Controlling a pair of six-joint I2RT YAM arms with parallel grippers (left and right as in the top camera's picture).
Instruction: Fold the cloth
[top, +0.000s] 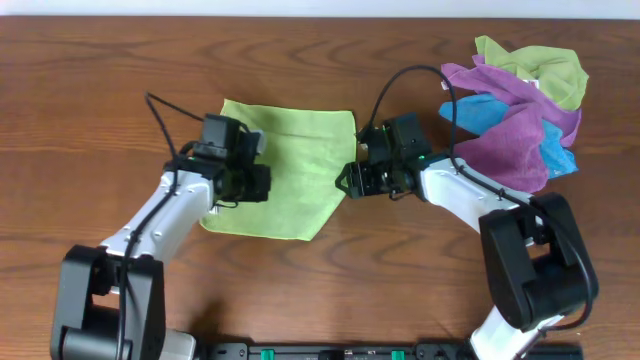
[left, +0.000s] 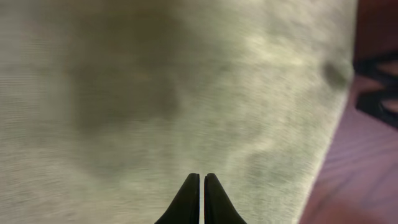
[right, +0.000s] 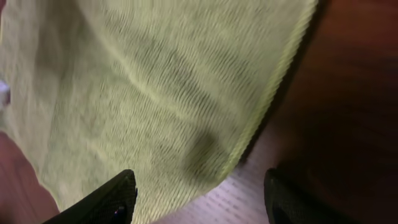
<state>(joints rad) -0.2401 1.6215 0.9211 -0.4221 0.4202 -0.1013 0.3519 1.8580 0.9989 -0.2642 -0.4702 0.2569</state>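
Resting flat, green cloth (top: 300, 170) lies on wooden table (top: 100, 80)

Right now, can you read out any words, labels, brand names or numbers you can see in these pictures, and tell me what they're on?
No text can be read in any view.
The green cloth is plain, with no label showing.
The pile of cloths shows no legible tag.
The table carries no readable marking.
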